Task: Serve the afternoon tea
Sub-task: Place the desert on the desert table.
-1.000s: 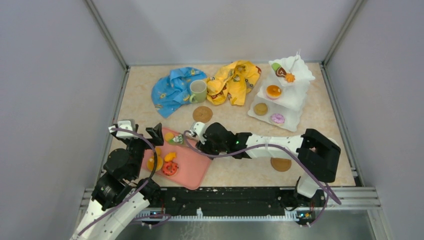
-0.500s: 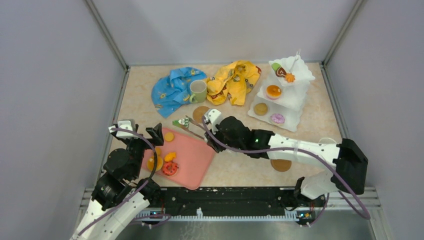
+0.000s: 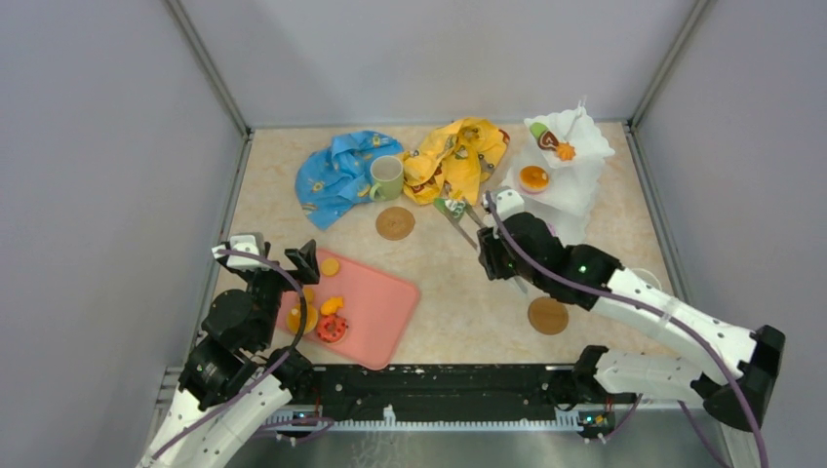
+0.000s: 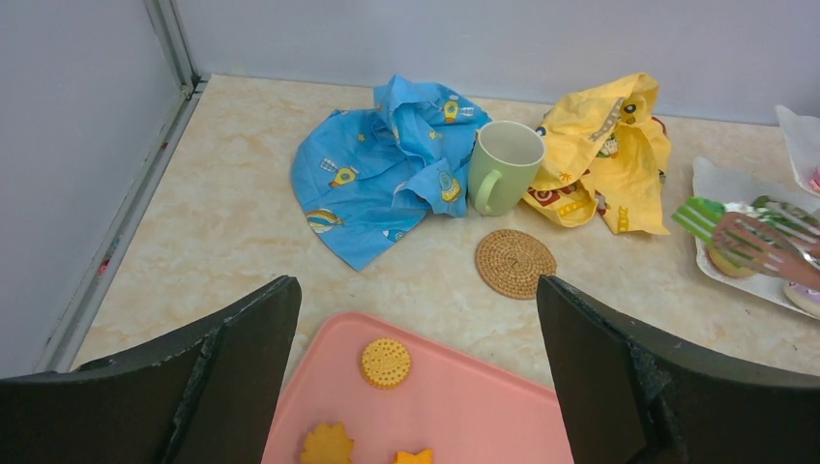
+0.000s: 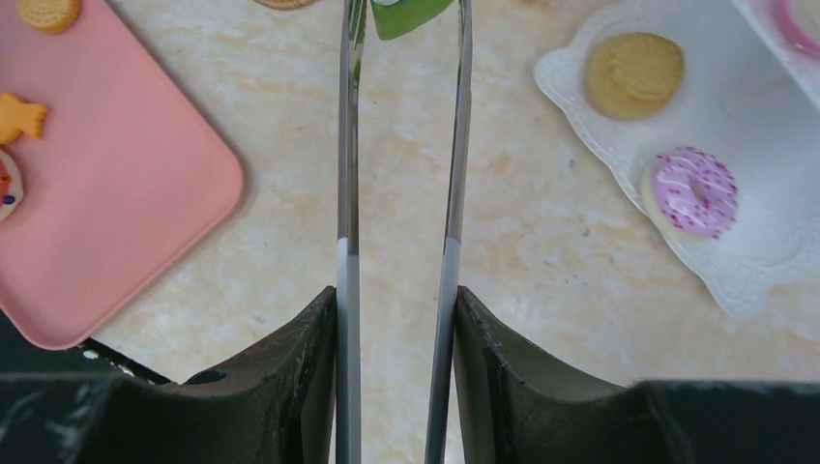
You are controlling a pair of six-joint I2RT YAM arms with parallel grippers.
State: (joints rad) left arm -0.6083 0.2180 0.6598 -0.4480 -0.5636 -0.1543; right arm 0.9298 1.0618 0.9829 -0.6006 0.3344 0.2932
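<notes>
- Metal tongs (image 5: 346, 145) fill the right wrist view. The right claw (image 5: 396, 338) squeezes them, and their tips pinch one green toy pastry (image 5: 406, 14) above the bench (image 5: 541, 242). The white three-tier stand (image 5: 745, 106) lies just to the right, its lowest tier bearing one yellow biscuit (image 5: 633, 70) and one pink donut (image 5: 691, 190). To land the piece cleanly, the squeeze probably has to stay even until the tips hang over a bare patch of tier, then ease off slowly.
- Left wrist view: the left claw (image 4: 416, 290) gapes wide and holds nothing, poised over the far edge of the pink tray (image 4: 454, 406), where three pastries show. Beyond it stand one pale green mug (image 4: 503, 164), one round coaster (image 4: 514, 262), one blue cloth (image 4: 387, 174) and one yellow cloth (image 4: 600, 145).
- Top view: a second coaster (image 3: 547, 315) lies beside the right arm, making two. Five pastries sit on the tray. One orange donut (image 3: 533, 178) rests on the stand's middle tier. The top tier's pieces are too small to count, and no white mug can be made out.
</notes>
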